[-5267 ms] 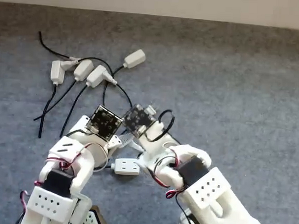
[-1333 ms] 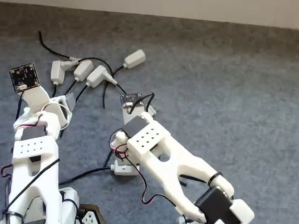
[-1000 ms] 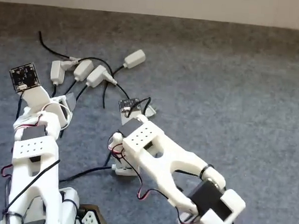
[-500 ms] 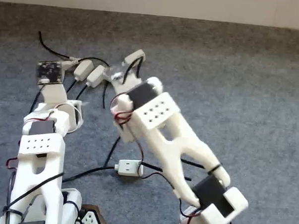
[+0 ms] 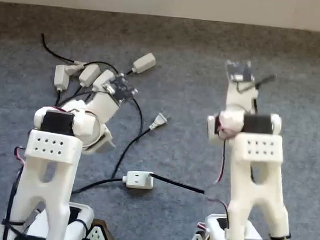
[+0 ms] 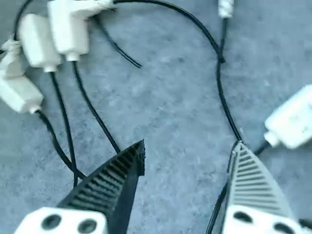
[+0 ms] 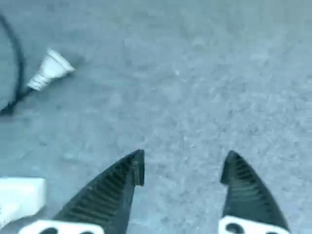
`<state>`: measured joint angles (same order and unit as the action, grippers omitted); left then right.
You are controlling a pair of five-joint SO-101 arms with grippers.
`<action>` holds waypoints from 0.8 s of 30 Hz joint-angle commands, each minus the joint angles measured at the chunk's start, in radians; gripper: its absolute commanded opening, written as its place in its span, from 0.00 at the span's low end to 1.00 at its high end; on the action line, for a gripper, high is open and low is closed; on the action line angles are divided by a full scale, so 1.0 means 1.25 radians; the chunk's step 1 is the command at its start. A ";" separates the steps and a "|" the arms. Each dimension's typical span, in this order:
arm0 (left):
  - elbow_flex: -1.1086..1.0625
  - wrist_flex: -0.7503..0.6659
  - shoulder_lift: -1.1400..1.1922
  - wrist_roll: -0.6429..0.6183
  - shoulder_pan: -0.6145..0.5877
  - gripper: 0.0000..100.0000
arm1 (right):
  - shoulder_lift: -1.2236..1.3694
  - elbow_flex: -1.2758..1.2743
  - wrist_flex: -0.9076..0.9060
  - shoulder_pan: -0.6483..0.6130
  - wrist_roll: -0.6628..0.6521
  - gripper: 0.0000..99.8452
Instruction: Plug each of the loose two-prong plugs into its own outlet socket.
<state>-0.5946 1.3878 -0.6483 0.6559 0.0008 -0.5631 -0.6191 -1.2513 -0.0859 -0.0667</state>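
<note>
Right wrist view, loose plug [image 7: 51, 68] well apart from spread jaws

Table cover [image 5: 206, 42]: grey cloth, matt, rough, short felt-like pile.
Left arm [image 5: 47, 147], right arm [image 5: 259, 151]: white plastic shells, smooth, faint sheen.
Left gripper [image 6: 190, 145], right gripper [image 7: 185, 154]: black plastic but for one light grey left finger, matt, ribbed inner faces.
Plugs [image 6: 68, 29] at far left, outlet socket [image 5: 137, 179] near centre: white plastic, smooth, slightly glossy.
Cords [image 6: 219, 87]: black, smooth, rubbery-looking sheath.

No readable text, label, number or sign — none anywhere.
</note>
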 commanded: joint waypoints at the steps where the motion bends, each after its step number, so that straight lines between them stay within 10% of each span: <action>1: 0.033 0.031 0.091 0.077 0.045 0.28 | -0.121 -0.333 0.204 0.024 -0.012 0.21; 24: -0.229 -0.315 0.293 0.196 0.397 0.28 | -0.328 -0.617 0.369 0.024 -0.012 0.21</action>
<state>-0.8508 1.0702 -0.2831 0.9030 0.4718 -0.9528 -1.3955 -0.8048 -0.0614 -0.0729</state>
